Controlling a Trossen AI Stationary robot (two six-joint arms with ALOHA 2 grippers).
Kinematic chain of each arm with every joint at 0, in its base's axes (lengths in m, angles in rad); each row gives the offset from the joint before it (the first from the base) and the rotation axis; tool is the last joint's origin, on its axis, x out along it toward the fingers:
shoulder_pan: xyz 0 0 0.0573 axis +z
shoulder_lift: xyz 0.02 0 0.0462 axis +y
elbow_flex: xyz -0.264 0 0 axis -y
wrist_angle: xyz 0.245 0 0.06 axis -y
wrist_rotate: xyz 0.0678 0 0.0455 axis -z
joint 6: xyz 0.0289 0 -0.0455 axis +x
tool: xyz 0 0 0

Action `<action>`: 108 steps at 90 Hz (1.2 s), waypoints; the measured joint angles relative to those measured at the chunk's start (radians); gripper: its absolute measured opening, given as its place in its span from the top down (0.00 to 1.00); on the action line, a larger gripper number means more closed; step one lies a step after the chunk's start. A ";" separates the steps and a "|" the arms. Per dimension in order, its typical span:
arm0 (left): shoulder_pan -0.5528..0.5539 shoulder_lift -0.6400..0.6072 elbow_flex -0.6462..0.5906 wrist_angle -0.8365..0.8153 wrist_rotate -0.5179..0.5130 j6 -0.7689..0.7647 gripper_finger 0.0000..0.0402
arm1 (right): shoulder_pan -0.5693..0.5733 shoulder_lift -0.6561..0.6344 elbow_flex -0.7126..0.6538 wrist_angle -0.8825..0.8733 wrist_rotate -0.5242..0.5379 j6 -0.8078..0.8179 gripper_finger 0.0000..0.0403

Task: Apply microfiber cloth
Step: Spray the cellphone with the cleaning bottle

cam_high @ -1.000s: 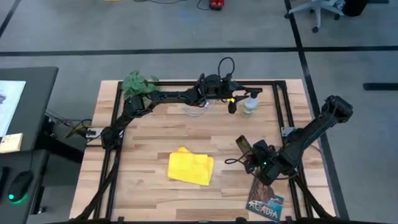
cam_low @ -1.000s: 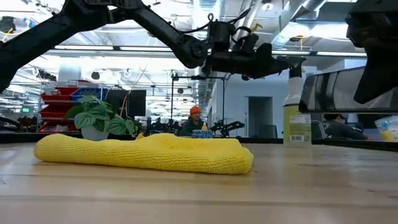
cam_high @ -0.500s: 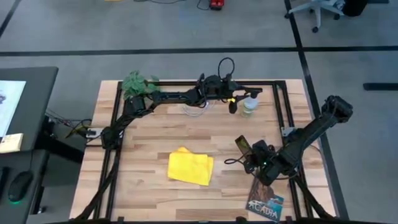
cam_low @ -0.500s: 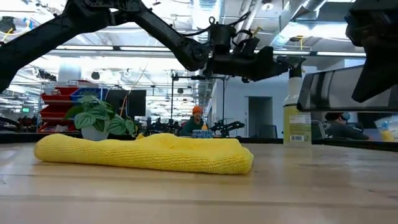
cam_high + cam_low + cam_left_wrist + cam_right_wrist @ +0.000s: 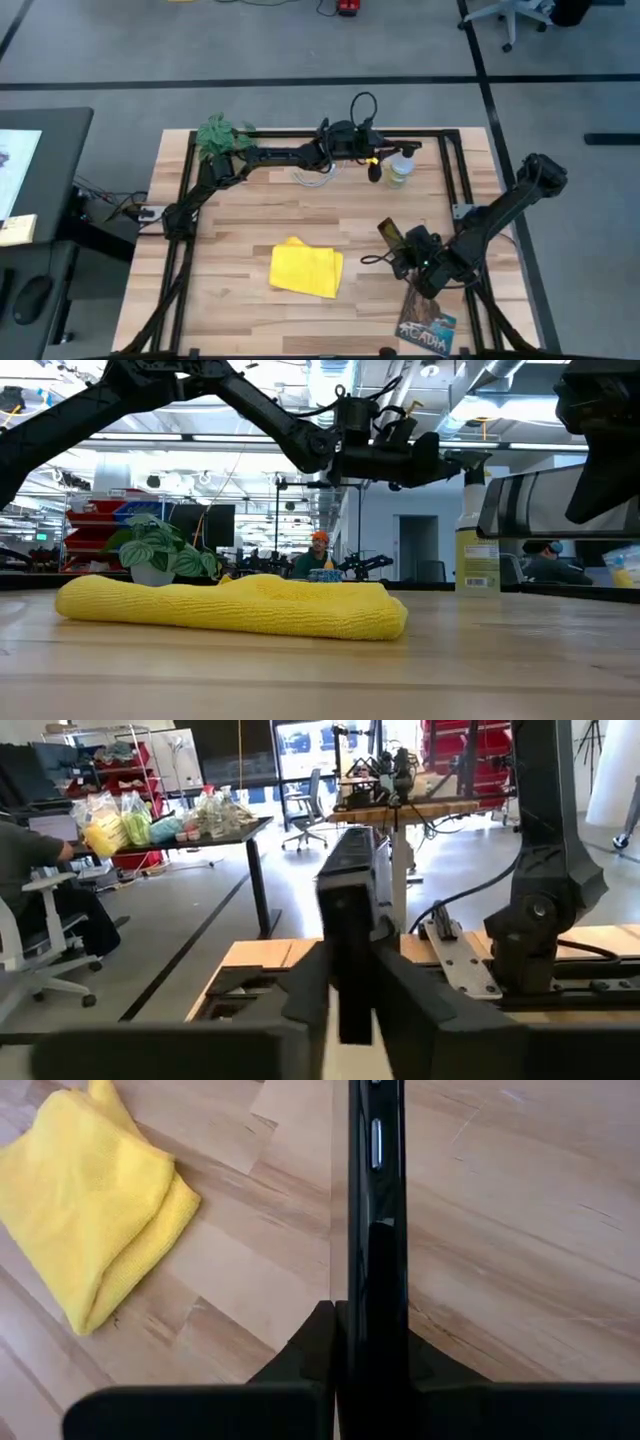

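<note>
The yellow cloth (image 5: 306,270) lies folded at the table's (image 5: 240,220) middle front, untouched, while the right gripper (image 5: 403,243) pinches a black phone (image 5: 375,1230) on edge beside it and the left gripper (image 5: 375,166) is closed on the spray bottle's head.

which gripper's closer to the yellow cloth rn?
Right. The right gripper, shut on the smartphone, sits just beside the microfiber cloth. The left gripper is over the table's far edge, closed on the spray bottle's head.
</note>
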 joint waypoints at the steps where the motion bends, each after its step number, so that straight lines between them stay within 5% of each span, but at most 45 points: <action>1: 0.000 0.000 0.000 -0.001 0.000 0.001 0.96 | 0.000 0.000 0.000 0.000 0.000 0.000 0.97; 50: -0.008 -0.168 0.000 -0.184 -0.020 0.097 0.98 | 0.000 0.000 0.000 -0.003 0.025 -0.014 0.97; 80: -0.065 -0.426 0.000 -0.712 0.067 0.223 0.98 | 0.005 0.000 0.001 -0.002 0.079 -0.088 0.97; 108: -0.235 -0.685 -0.072 -1.164 0.189 0.288 0.98 | 0.027 0.000 0.001 -0.003 0.164 -0.171 0.97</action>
